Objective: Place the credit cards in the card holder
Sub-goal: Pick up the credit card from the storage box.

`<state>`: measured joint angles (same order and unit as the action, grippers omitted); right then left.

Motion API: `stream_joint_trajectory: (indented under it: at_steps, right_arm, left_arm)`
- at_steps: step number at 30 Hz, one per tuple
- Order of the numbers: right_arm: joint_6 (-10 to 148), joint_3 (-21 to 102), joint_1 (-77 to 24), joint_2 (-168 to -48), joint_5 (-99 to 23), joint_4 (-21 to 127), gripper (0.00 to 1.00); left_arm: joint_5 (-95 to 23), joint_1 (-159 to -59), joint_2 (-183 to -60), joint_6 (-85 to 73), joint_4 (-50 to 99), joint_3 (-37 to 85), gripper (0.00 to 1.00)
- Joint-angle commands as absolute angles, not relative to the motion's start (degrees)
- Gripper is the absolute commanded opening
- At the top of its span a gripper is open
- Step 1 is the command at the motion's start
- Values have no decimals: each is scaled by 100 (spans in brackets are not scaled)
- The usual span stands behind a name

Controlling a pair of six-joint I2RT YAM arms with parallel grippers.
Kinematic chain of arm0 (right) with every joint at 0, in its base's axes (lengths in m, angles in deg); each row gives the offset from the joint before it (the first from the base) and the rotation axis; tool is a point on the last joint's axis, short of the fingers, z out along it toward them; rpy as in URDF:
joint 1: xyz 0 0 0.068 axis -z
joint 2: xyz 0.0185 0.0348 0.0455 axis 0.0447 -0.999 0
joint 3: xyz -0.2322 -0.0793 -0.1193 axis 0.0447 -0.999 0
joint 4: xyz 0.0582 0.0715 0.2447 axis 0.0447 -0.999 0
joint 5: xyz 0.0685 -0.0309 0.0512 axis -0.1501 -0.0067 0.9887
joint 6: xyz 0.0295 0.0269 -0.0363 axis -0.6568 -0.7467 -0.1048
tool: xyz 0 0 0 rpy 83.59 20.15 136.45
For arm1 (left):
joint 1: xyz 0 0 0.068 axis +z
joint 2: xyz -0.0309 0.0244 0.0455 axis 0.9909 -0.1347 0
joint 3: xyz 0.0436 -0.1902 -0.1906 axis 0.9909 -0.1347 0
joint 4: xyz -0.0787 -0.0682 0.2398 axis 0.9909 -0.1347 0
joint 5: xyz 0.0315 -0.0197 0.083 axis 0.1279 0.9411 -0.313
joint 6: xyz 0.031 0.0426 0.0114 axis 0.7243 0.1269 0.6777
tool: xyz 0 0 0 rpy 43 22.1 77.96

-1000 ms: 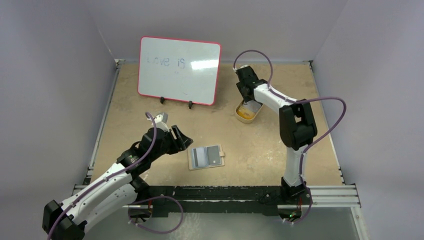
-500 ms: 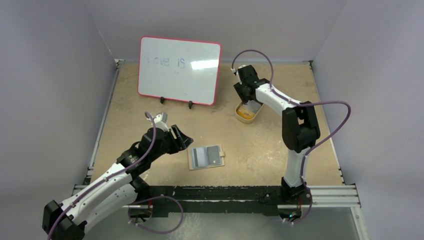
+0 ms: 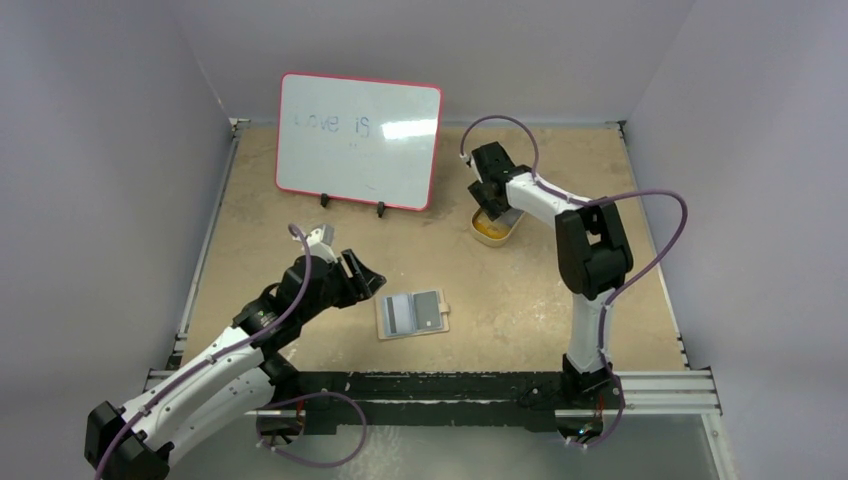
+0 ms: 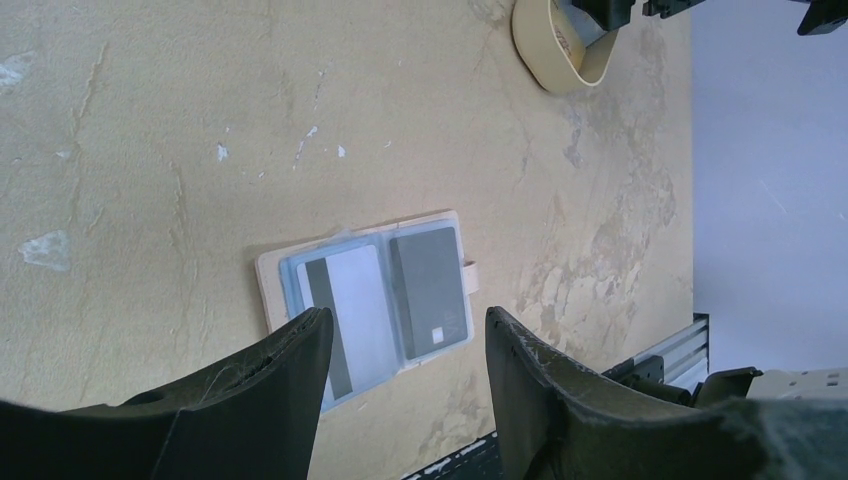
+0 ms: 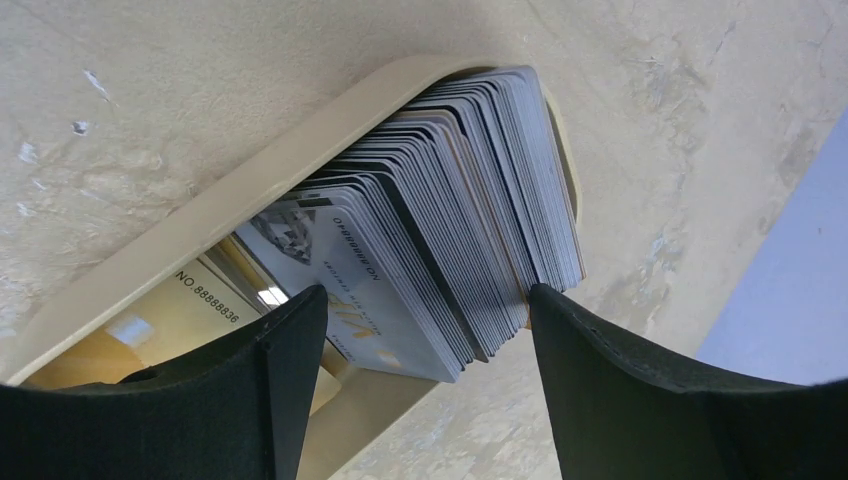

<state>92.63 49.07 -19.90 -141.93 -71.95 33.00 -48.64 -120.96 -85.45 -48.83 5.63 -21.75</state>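
- At the far right of the table, the credit cards point(image 5: 450, 220) stand on edge in a tight fanned stack inside the tan oval dish point(image 5: 250, 190). We judge that packing to be the chief hazard, because closing on it could take several cards instead of one.
- Thin, slick cards give little to bite on. A pinch set too high may slip off the edges, and a crooked one may drag neighbours out and spill them on the table.
- Our right gripper point(image 5: 420, 300) hangs just above the stack with its jaws spread wide and nothing between them. If it came down off-centre, we reckon a finger could land on the dish rim and tip or shove the dish.
- Well apart from the dish, towards the near middle, the card holder point(image 4: 370, 300) lies open and flat with a card showing in each pocket. A fresh card might jam against those or push the loose holder along.
- Our left gripper point(image 4: 405, 320) hovers just to the holder's left, jaws partly apart and empty. Unless it steadies the holder, we expect it to slide.
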Motion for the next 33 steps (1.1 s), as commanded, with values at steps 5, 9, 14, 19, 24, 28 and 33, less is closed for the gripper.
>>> stream_joint_trajectory:
  at_steps: [5, 9, 14, 19, 24, 28, 33]
  right_arm:
    - [9344, 4962, -1995, -14041, -8010, 3500, 71]
    - [9412, 4984, -1996, -13929, -8239, 3580, 67]
    - [9479, 4990, -1998, -13835, -8239, 3644, 58]
    - [9438, 5020, -1994, -13780, -8217, 3620, 50]
    - [9411, 5067, -1994, -13724, -8232, 3608, 41]
    - [9385, 5079, -2000, -13666, -8234, 3609, 30]
    - [9301, 5209, -2002, -13623, -8238, 3403, 17]
  left_arm:
    - [-5066, -12106, -8411, -4847, 687, -2144, 57]
    - [-5084, -12111, -8406, -4829, 661, -2147, 57]
    - [-5100, -12109, -8345, -4855, 662, -2170, 57]
    - [-5099, -12111, -8373, -4864, 700, -2163, 57]
    - [-5094, -12110, -8390, -4856, 691, -2179, 57]
    - [-5098, -12111, -8392, -4856, 690, -2166, 57]
    - [-5093, -12111, -8415, -4875, 706, -2156, 57]
